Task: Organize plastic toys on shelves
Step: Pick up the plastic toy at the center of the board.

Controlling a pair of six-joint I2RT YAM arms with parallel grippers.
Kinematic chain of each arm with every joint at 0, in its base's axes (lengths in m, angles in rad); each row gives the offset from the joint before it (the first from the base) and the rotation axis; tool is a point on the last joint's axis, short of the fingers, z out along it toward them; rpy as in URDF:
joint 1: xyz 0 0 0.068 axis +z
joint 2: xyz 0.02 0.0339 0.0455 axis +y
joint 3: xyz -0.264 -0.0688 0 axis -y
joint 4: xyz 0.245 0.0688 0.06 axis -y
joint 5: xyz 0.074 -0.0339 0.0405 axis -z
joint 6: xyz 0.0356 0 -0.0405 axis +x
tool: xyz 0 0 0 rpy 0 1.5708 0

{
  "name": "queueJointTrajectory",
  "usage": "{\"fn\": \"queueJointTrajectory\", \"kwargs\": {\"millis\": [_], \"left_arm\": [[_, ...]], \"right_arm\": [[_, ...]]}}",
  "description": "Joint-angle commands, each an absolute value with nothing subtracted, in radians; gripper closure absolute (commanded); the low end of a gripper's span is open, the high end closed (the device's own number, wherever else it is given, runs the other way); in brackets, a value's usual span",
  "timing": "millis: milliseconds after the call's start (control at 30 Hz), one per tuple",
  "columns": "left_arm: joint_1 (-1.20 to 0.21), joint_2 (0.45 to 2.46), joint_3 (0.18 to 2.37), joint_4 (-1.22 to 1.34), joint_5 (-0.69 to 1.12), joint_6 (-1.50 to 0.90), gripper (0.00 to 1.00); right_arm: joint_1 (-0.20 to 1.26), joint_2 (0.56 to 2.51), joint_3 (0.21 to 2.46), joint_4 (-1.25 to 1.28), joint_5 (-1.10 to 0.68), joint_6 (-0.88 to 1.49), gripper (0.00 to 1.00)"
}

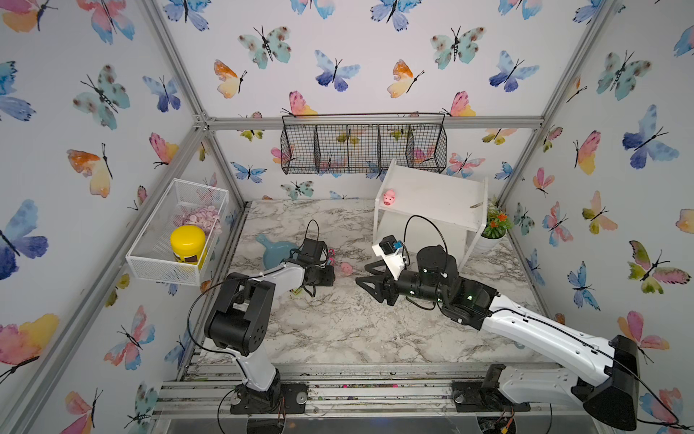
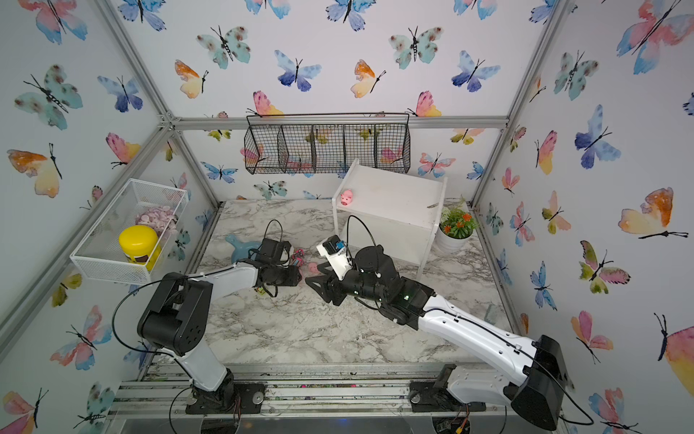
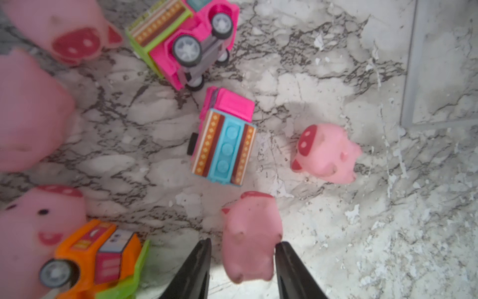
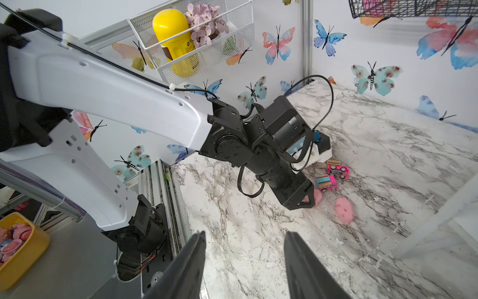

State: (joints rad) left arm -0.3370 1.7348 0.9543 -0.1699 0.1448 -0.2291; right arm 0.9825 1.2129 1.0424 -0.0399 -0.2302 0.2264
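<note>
Pig (image 3: 249, 233), pink, on the worktop (image 1: 338, 330) well short of the shelves (image 1: 432, 195): your left pincer (image 3: 243, 242) straddles it, jaws apart, only one touching; right pincer (image 4: 245, 233), nearer the shelves, gapes empty; uneven closing may squirt the glossy body sideways, so centre first.

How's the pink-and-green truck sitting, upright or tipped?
Tipped. The pink-and-green truck lies on its side, wheels and grey underside facing the left wrist camera.
</note>
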Motion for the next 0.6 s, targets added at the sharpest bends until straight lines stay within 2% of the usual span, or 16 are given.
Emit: {"fn": "queueJointTrajectory", "kwargs": {"millis": [0, 167, 333, 433, 567], "left_arm": [[-0.341, 1.765, 0.975, -0.159, 0.158, -0.218, 0.62], [-0.34, 1.764, 0.968, -0.155, 0.182, -0.212, 0.82], [-0.341, 1.702, 0.957, -0.172, 0.216, -0.201, 0.92], [-0.339, 1.606, 0.944, -0.183, 0.284, -0.197, 0.92], [-0.339, 1.382, 0.897, -0.117, 0.471, -0.208, 0.92]], "right_arm": [[0.983, 1.203, 1.037, -0.014, -0.215, 0.238, 0.46], [0.983, 1.191, 1.03, -0.006, -0.205, 0.247, 0.46], [0.983, 1.169, 1.014, 0.012, -0.185, 0.267, 0.46], [0.983, 1.146, 1.005, 0.026, -0.168, 0.283, 0.46], [0.982, 1.099, 0.987, 0.077, -0.133, 0.32, 0.45]]}}
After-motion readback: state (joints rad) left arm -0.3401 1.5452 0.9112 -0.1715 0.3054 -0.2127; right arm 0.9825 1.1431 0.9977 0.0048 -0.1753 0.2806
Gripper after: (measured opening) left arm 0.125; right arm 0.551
